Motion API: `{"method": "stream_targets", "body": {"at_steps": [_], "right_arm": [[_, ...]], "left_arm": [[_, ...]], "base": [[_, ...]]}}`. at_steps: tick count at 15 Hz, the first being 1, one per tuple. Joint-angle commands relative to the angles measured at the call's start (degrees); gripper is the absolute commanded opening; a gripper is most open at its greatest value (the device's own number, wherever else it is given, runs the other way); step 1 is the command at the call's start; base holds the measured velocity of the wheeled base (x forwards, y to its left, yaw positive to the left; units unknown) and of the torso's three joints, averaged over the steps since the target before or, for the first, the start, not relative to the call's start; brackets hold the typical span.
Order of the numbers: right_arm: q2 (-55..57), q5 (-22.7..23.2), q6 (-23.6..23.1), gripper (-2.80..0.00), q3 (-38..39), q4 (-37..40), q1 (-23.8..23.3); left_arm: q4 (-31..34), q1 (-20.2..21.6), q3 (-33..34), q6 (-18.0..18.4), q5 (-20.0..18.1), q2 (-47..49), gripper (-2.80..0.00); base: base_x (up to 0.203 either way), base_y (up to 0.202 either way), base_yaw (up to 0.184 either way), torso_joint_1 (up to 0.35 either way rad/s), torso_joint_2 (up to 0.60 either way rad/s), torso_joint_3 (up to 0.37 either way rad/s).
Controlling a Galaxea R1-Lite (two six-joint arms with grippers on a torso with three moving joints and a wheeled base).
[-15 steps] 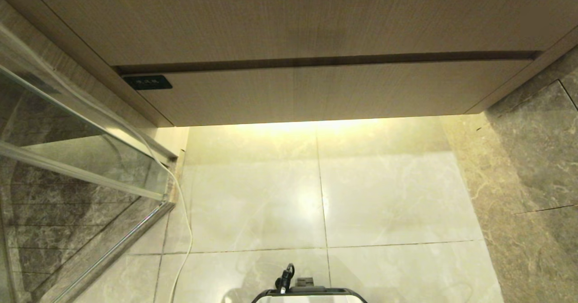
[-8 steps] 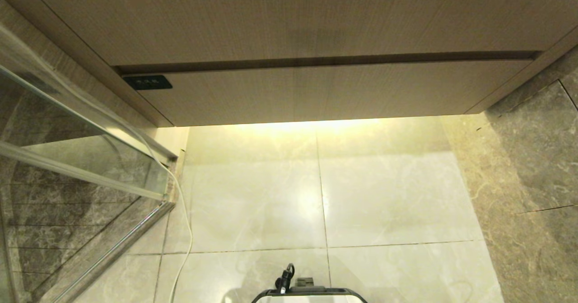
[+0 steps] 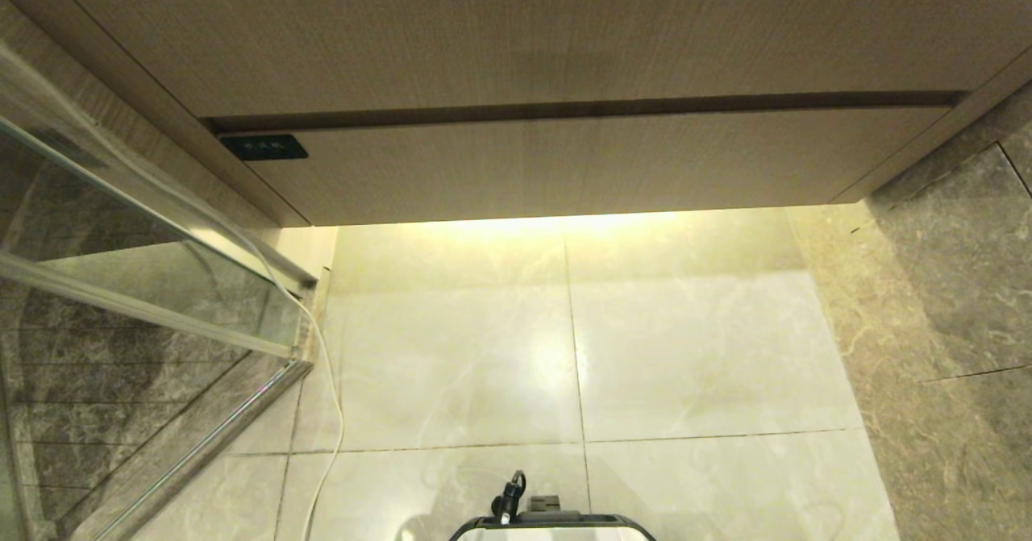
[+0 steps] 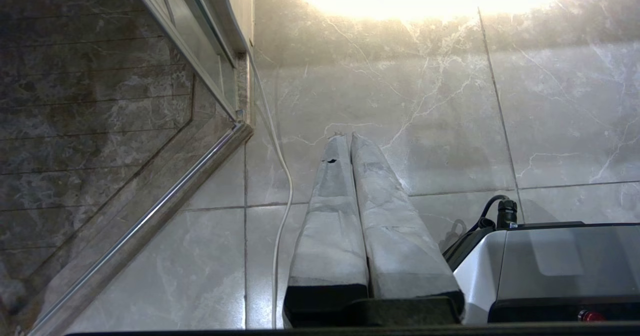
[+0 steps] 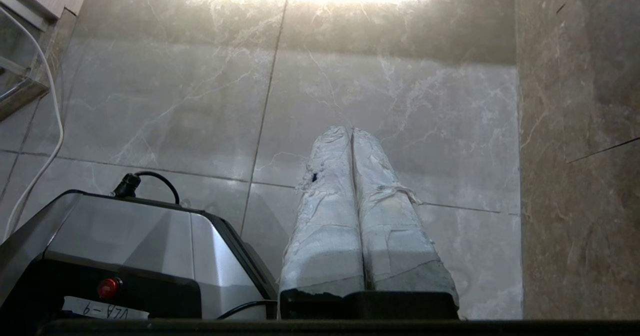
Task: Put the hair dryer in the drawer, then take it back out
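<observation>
I see the tiled floor (image 3: 685, 347) filling most of the head view, pale marble with thin grout lines, lit brightly where it runs under the vanity. The floor is bounded ahead by the drawer (image 3: 580, 166), whose front sits flush and closed beneath a plain wood panel (image 3: 516, 33), a dark gap line between them. A small dark label (image 3: 264, 147) marks the drawer's left end. A glass shower door (image 3: 121, 283) with metal rail bounds the left, a darker marble wall (image 3: 951, 283) the right. A white cord (image 3: 322, 364) trails along the floor beside the glass rail. I cannot find the hair dryer in any view. The left gripper (image 4: 347, 136) and right gripper (image 5: 350, 129) both hang above the floor, wrapped fingers pressed together, holding nothing, beside the robot base (image 3: 552, 523).
</observation>
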Motion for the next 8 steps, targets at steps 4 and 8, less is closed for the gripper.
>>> {"method": "stream_targets", "body": {"at_steps": [4,8], "right_arm": [[-2.1,0.0,0.3,-2.8,0.7,0.0,0.0],[-2.1,0.0,0.0,-2.8,0.7,0.0,0.0]], "left_arm": [[0.0,0.0,0.0,0.0,0.0,0.0,-2.8],[0.0,0.0,0.1,0.0,0.0,0.0,-2.8]], "base": [[0.0,0.0,0.0,0.0,0.0,0.0],[0.0,0.0,0.0,0.0,0.0,0.0]]}}
